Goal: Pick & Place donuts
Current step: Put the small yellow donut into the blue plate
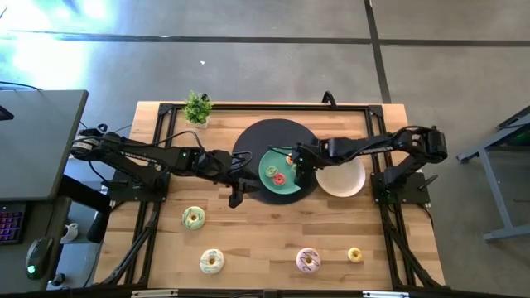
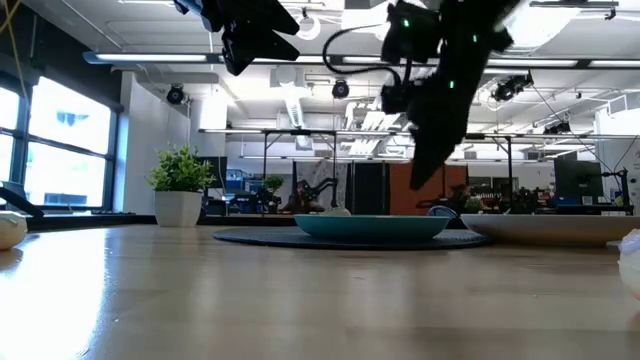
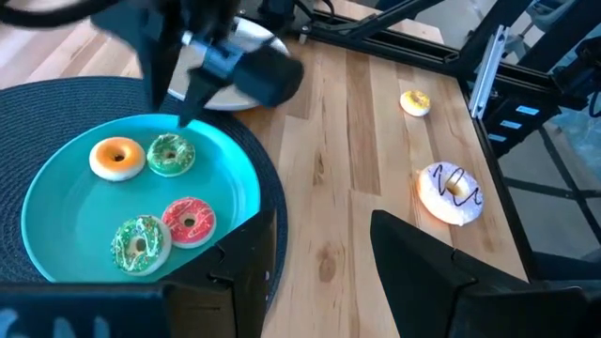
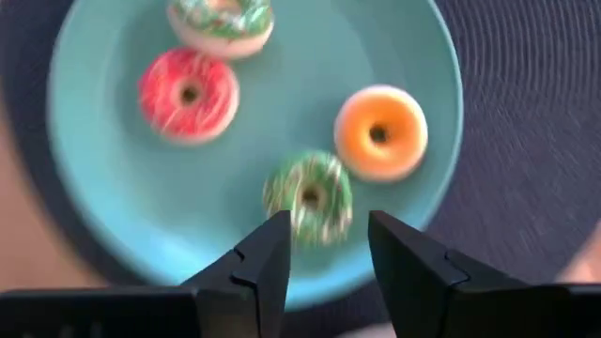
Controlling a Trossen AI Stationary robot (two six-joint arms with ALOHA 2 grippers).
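A teal plate [image 1: 271, 187] on a dark round mat holds several donuts: an orange one [image 3: 117, 157], a small green one [image 3: 171, 154], a red one [image 3: 190, 221] and a green-and-cream one [image 3: 141, 242]. More donuts lie flat on the wood: green-yellow [image 1: 193, 218], cream-yellow [image 1: 211, 261], pink-white [image 1: 308, 260] and small yellow [image 1: 354, 254]. My right gripper [image 4: 329, 239] hangs open just above the small green donut [image 4: 308, 197], pointing down, clear of it. My left gripper [image 3: 324, 263] hovers open over the plate's near-left edge.
A pale bowl [image 1: 341, 178] sits right of the plate, under my right arm. A potted plant [image 1: 197, 108] stands at the far left of the table. Black frame rails run along both table sides. Bare wood lies between the near donuts.
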